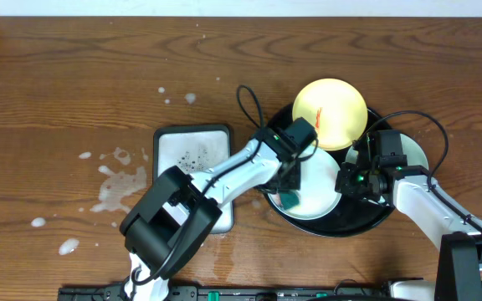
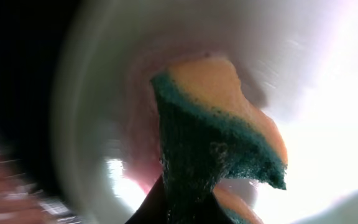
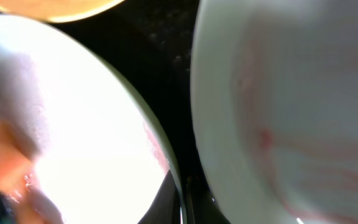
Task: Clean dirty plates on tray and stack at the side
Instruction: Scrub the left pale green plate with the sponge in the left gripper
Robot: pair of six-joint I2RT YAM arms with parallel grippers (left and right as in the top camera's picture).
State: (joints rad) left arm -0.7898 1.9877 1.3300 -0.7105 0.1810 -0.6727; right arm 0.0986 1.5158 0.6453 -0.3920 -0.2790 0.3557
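The black tray [image 1: 366, 221] holds three plates. The yellow plate [image 1: 330, 113] leans on its far rim. A pale plate [image 1: 316, 180] lies in the middle. My left gripper [image 1: 289, 188] is shut on a green and orange sponge [image 1: 289, 199] and presses it on this plate; the left wrist view shows the sponge [image 2: 210, 137] on the plate's [image 2: 92, 124] pinkish wet surface. My right gripper [image 1: 350, 180] is shut on this plate's right rim [image 3: 160, 155]. The second pale plate [image 3: 291, 93], with a red smear, lies at right, partly under my right arm [image 1: 417, 155].
A rectangular white tray [image 1: 192, 150] with a dark rim and dark specks sits left of the black tray, under my left arm. Foam and water patches [image 1: 120, 180] lie on the wooden table at the left.
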